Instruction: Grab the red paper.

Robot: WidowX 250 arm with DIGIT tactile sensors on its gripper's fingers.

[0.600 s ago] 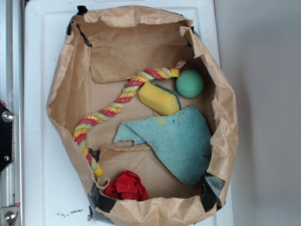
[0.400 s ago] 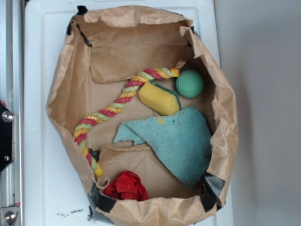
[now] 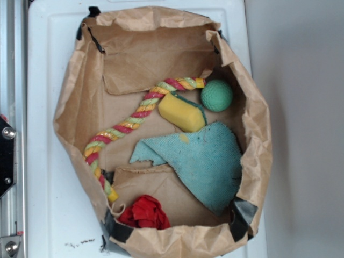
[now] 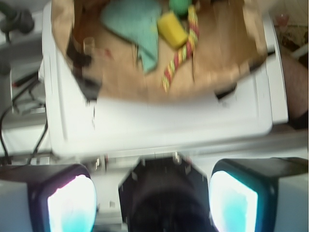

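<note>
Lining a white tray (image 3: 48,80), the brown paper bag (image 3: 252,134) walls in loose items. The red paper (image 3: 145,211) lies at its near edge, beside the twisted rope (image 3: 121,129). The gripper (image 4: 152,193) hangs outside the bag, jaws spread and empty (wrist view blurred). No legible writing.

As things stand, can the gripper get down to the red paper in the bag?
Probably yes: the red paper lies uncovered in the open brown bag, though tight against its near wall. The gripper is open, outside the bag.

exterior looks straight down; blurred wrist view shares the paper bag (image 3: 161,32).
</note>
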